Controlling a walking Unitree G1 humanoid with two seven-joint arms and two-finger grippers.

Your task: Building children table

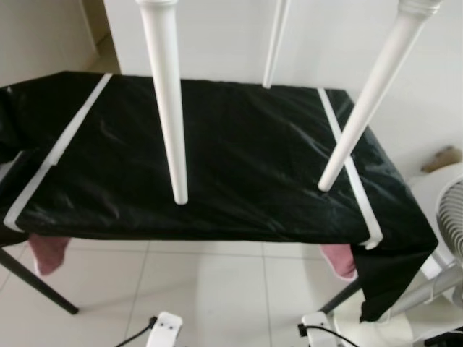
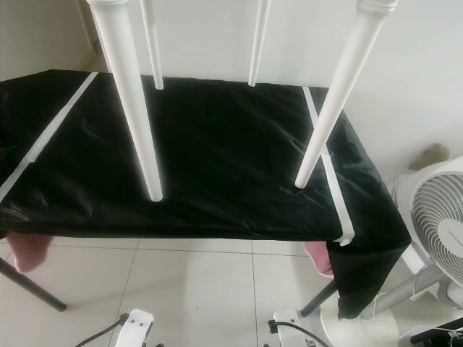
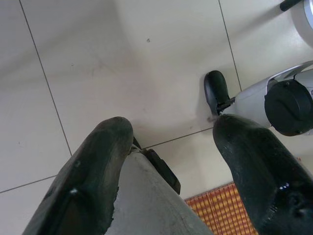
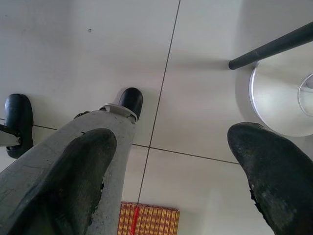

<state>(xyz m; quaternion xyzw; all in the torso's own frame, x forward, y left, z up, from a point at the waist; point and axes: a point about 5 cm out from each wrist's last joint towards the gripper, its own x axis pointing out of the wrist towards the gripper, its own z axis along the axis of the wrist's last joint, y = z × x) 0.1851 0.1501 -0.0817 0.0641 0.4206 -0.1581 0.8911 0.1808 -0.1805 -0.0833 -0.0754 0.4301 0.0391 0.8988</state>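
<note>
Overhead, the white table legs (image 1: 168,108), apparently rigid, light and smooth, stand at twelve o'clock on the black-draped table (image 1: 239,155), best gripped mid-shaft, while left gripper (image 3: 171,161) and right gripper (image 4: 171,161) hang spread apart, empty, over floor tiles (image 3: 122,73).

Four white legs (image 2: 134,108), one fan (image 2: 434,217)
</note>
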